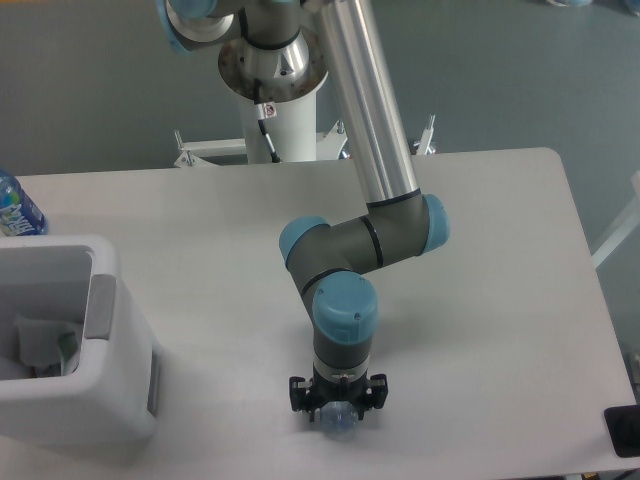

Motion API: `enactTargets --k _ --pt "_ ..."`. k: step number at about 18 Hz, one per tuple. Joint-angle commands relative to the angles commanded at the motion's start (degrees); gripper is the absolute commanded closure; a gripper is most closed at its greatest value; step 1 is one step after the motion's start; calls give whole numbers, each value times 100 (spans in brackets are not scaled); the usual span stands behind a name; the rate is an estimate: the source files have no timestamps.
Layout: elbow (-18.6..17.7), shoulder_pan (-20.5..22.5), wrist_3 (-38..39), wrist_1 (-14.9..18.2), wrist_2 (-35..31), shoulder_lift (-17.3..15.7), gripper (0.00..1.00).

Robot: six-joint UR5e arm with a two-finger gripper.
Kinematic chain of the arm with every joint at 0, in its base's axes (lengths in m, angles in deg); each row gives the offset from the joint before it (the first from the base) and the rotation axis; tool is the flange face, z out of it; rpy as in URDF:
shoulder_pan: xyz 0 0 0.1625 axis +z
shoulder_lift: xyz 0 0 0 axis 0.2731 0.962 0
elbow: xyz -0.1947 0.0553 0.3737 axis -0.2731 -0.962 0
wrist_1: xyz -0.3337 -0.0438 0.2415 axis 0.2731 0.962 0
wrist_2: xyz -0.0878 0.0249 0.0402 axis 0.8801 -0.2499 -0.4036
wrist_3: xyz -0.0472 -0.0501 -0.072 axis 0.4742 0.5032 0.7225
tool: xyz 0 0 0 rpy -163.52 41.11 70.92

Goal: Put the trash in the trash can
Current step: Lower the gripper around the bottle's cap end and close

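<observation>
Gripper [338,412] is down at the table [500,300] near its front edge, pointing straight down, with a clear bluish lump at its tip, likely the crushed bottle [340,421]. The wrist blocks most of it, so only a small rounded end shows below the fingers. Fingers sit either side of that lump, but whether they are pinched on it or only straddling it, cannot tell from this angle. Reads as the grasp step for the second piece of trash: the trash can [75,400] stands well apart at the left edge, and something pale and crumpled already lies inside [40,345], probably the wrapper, partly hidden by the bin wall. Next move calls for a firm hold, a lift clear of the table, a carry left over the can's opening, then a release. Bottle is light and crushed, so it could slip or spring out. A blue-labelled water bottle [15,205] is cut off at the left border behind the can. A dark object [625,432] is clipped at the right edge, unidentifiable.
</observation>
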Motion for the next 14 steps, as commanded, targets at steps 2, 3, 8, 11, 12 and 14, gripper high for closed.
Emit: enactTargets --k 2,3,8,11,12,14 --pt "0 0 0 0 0 -17 39" --pt "0 0 0 0 0 -18 40" --pt "26 9 0 0 9 -105 40" --pt "61 9 -17 9 9 -184 40" --pt "70 9 -18 9 17 -219 40" --pt "44 17 -18 9 18 -316 43"
